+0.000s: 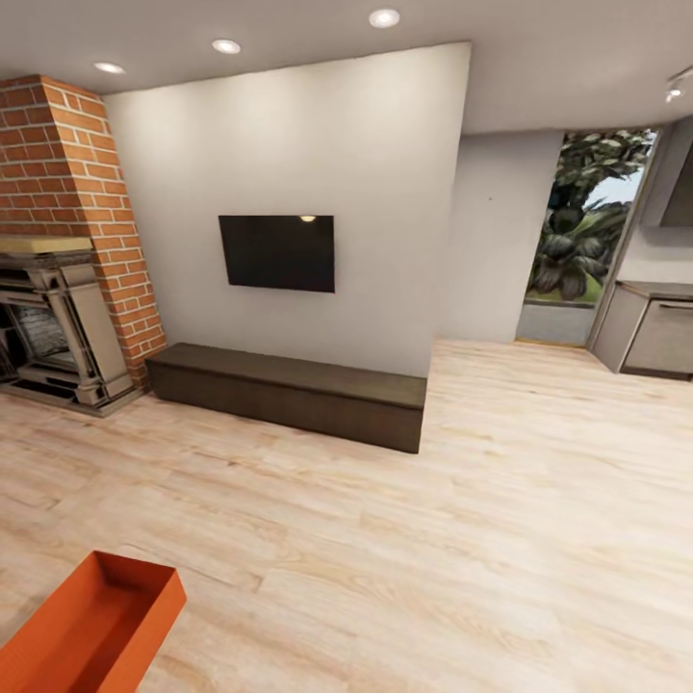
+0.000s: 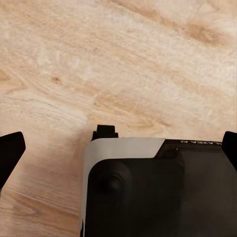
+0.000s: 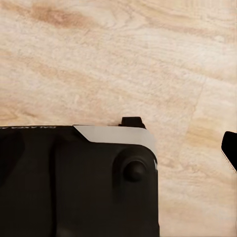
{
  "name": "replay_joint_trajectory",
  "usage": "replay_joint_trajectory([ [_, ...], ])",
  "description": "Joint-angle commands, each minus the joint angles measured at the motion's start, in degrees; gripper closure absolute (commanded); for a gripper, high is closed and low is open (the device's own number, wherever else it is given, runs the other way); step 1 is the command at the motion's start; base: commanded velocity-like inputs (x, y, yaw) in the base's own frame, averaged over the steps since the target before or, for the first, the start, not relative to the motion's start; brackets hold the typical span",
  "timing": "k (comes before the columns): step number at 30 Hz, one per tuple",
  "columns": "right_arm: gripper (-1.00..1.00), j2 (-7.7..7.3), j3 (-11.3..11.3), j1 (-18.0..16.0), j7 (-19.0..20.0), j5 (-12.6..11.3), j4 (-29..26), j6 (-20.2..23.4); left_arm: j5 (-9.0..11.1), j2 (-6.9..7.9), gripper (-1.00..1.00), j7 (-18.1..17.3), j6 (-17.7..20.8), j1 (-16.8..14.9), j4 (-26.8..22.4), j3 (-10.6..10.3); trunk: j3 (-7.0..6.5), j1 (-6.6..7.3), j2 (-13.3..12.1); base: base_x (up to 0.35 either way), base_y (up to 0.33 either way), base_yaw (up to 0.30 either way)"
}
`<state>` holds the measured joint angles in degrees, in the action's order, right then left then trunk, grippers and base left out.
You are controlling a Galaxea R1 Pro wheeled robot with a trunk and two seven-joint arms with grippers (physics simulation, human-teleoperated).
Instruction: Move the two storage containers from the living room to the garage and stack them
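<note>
— Where is the container?
— One orange storage container (image 1: 91,630) sits on the wood floor (image 1: 433,539), low left in the head view, well apart from the dark bench (image 1: 289,393).
— And the grippers?
— The left gripper (image 2: 118,148) seems spread wide, holding nothing; the right gripper (image 3: 228,148) seems wide open and empty too.

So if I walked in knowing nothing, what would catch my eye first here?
Probably the orange-red bin sitting on the pale wood floor at the near left of the head view, the brightest thing around. Next, the red brick fireplace at far left, and the black TV on the white wall above a long dark bench.
</note>
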<state>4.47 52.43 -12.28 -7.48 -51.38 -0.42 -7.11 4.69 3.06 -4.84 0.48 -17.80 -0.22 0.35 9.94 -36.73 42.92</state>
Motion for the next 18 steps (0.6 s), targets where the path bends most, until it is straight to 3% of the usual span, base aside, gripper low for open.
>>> replay_joint_trajectory([
  [1, -1.0, 0.01, 0.5, 0.0, -0.3, -0.5, 0.0, -0.1, 0.5, 0.0, -1.0, -0.3, 0.1, 0.0, 0.0, 0.0, 0.08, -0.04, 0.1, 0.321, 0.0, 0.008],
  [6, -1.0, 0.02, 0.5, 0.0, -0.5, -0.5, 0.0, -0.3, 0.5, 0.01, -1.0, -0.3, 0.1, 0.0, 0.0, 0.0, 0.08, -0.04, 0.1, 0.321, 0.0, 0.045],
  [18, -1.0, -0.07, 0.5, 0.0, -0.5, -0.6, 0.0, -0.4, 0.6, 0.02, -1.0, -0.3, 0.1, 0.0, 0.0, 0.0, 0.08, -0.04, 0.1, 0.321, 0.0, 0.259],
])
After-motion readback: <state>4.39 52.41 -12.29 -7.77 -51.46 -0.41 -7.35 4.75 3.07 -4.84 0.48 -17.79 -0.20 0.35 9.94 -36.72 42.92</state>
